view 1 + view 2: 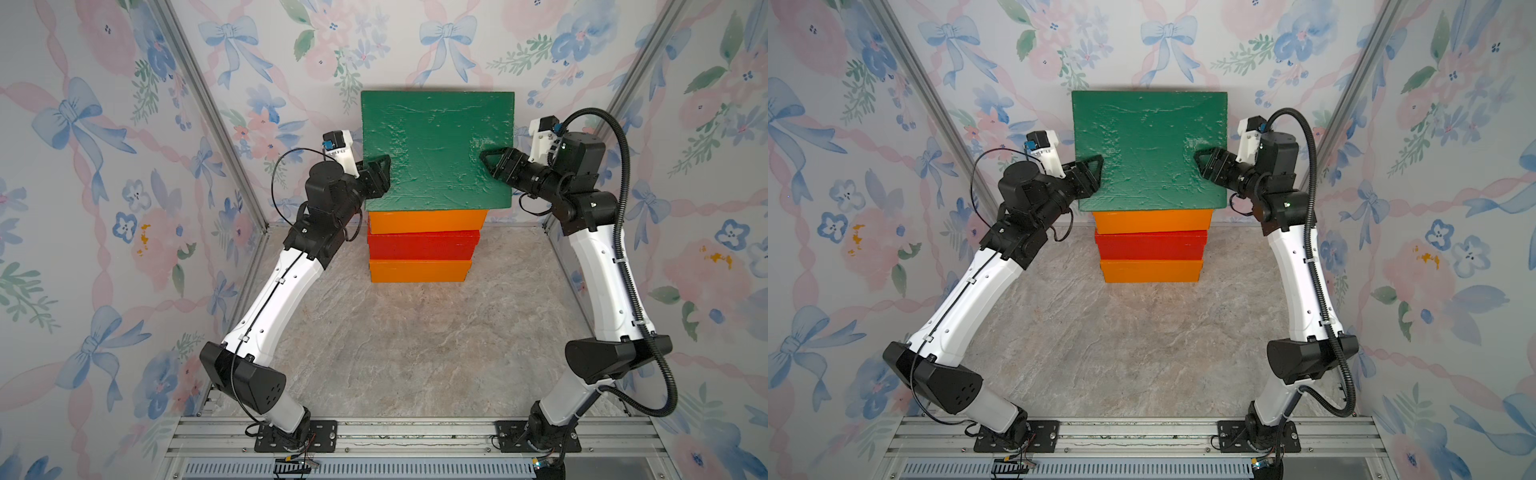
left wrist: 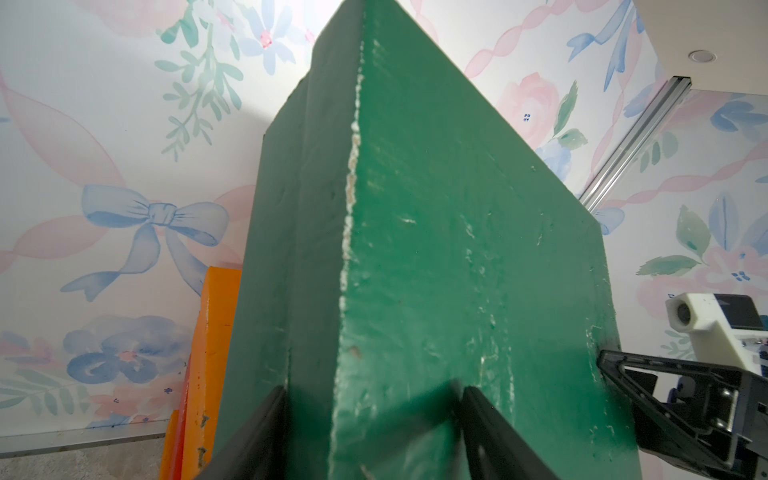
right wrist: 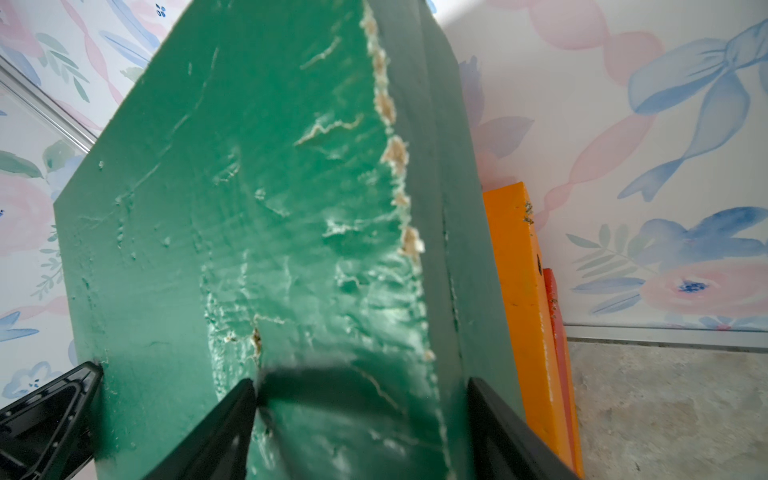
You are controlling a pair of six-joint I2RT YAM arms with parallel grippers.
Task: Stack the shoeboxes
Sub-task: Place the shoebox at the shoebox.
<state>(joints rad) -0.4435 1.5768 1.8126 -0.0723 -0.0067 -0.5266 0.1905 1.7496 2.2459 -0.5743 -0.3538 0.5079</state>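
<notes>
Together, left hand (image 1: 384, 175) and right hand (image 1: 488, 164) clamp opposite ends of the green shoebox (image 1: 436, 141) above three stacked shoeboxes (image 1: 422, 247).

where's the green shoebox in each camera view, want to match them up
In a top view: green shoebox upper centre, above the other boxes.
In a top view: upper centre again, between the two arms.
Left wrist: fills the middle of the picture.
Right wrist: fills the middle, chipped edge showing.
Shared landmark: the upper orange shoebox, next to it in every view.
</notes>
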